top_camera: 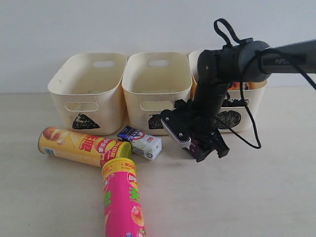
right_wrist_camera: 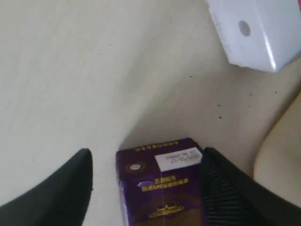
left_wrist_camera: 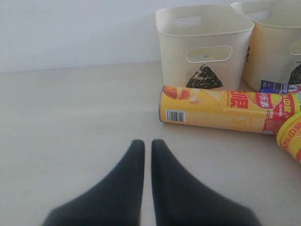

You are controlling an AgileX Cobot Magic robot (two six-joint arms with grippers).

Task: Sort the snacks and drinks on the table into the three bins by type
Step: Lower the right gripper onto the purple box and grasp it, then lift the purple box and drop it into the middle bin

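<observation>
Exterior view: set off the near side of the table (top_camera: 256,197), a little above it, facing the far wall; middle distance; all three bins (top_camera: 157,93) in frame. Left wrist view: low over the table's left part, looking almost level past the left gripper (left_wrist_camera: 146,147) toward the far wall; shares the yellow tube (left_wrist_camera: 221,110) and triangle bin (left_wrist_camera: 202,47) with the exterior. Right wrist view: very close, aimed steeply down past the right gripper (right_wrist_camera: 146,157) at the purple carton (right_wrist_camera: 160,188); shares it and the blue-white carton (right_wrist_camera: 254,33) with the exterior.

Yellow tube (top_camera: 81,145), pink tube (top_camera: 122,202); purple carton (right_wrist_camera: 160,188); blue-white carton (top_camera: 140,140); cream bins (top_camera: 89,74), black scribbles.
</observation>
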